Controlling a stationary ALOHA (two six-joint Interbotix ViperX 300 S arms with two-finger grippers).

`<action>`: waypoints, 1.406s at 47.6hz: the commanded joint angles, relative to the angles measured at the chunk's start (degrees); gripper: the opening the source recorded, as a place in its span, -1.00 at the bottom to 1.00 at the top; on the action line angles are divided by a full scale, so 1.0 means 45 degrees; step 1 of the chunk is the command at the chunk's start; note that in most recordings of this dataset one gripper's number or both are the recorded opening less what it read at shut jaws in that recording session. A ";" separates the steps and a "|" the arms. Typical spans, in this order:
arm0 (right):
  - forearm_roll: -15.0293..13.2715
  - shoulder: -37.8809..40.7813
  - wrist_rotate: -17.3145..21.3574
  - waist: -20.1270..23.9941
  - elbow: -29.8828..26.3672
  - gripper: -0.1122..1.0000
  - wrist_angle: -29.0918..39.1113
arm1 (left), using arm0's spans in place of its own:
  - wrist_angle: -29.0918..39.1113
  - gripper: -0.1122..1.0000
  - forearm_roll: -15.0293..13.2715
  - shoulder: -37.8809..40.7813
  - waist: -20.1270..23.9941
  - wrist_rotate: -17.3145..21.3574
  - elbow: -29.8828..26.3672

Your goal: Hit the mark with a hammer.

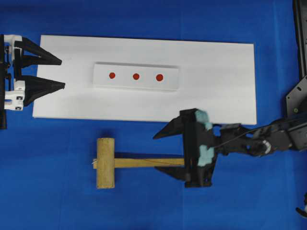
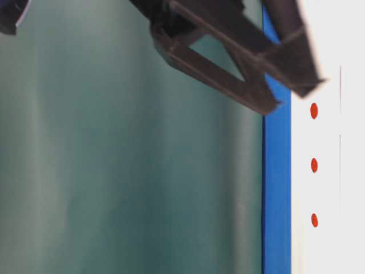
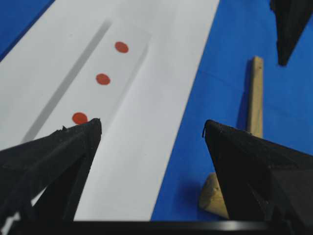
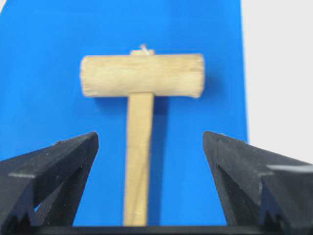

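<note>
Light wooden mallet with thick cylindrical head and squared handle [image 1: 127, 163] lying flat on the blue bench [image 1: 57, 191], just below the flat white board [image 1: 216, 81], head toward the left, handle pointing right. Right gripper [image 1: 165, 155] spread wide over the handle's far end, one black finger on each side, not clamped on the wood; whether touching it, hard to tell from above. Left gripper [image 1: 63, 73] also released, jaws wide, hanging at the board's left edge, holding nothing. On the board, a raised white strip [image 1: 136, 76] carrying three red dots in a row. Largest round red dot, the mark [image 1: 159, 77], at the right end of the row, well apart from the mallet.
</note>
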 commanded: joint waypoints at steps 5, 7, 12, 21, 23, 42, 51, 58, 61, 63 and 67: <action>-0.0059 -0.0566 -0.0352 -0.0879 0.0137 0.68 -0.0020 | -0.0098 0.69 0.0020 -0.0098 -0.0020 0.0078 -0.0137; -0.0059 -0.0625 -0.0547 -0.1191 0.0156 0.68 0.0020 | -0.0098 0.69 0.0020 -0.0117 -0.0039 0.0137 -0.0117; -0.0059 -0.0762 -0.1074 -0.2090 0.0215 0.69 0.0254 | -0.0117 0.69 0.0020 -0.0156 -0.0020 0.0488 -0.0117; -0.0059 -0.0879 -0.2012 -0.4023 0.0215 0.69 0.1680 | -0.0117 0.69 0.0020 -0.0156 -0.0020 0.1191 -0.0117; -0.0059 -0.0879 -0.2129 -0.4277 0.0176 0.69 0.1973 | -0.0117 0.69 0.0020 -0.0156 -0.0020 0.1309 -0.0117; -0.0176 -0.3418 -0.2656 -0.4629 0.1367 0.68 0.2637 | -0.0059 0.67 0.0020 -0.1211 -0.0527 0.2832 -0.0039; -0.0234 -0.5898 -0.2617 -0.4629 0.2871 0.68 0.2637 | -0.0039 0.67 0.0020 -0.1973 -0.0762 0.3594 0.0156; -0.0254 -0.8047 -0.2617 -0.4629 0.3965 0.68 0.2637 | 0.0020 0.67 0.0020 -0.2422 -0.0879 0.4043 0.0352; -0.0254 -0.8809 -0.2617 -0.4629 0.4414 0.68 0.2637 | 0.0137 0.66 0.0020 -0.2637 -0.0918 0.4395 0.0430; -0.0254 -0.9258 -0.2617 -0.4629 0.4727 0.68 0.2637 | 0.0254 0.66 0.0020 -0.2773 -0.0957 0.4688 0.0508; -0.0254 -1.0098 -0.2656 -0.4629 0.5332 0.68 0.2656 | 0.0332 0.66 0.0020 -0.3027 -0.1016 0.4980 0.0664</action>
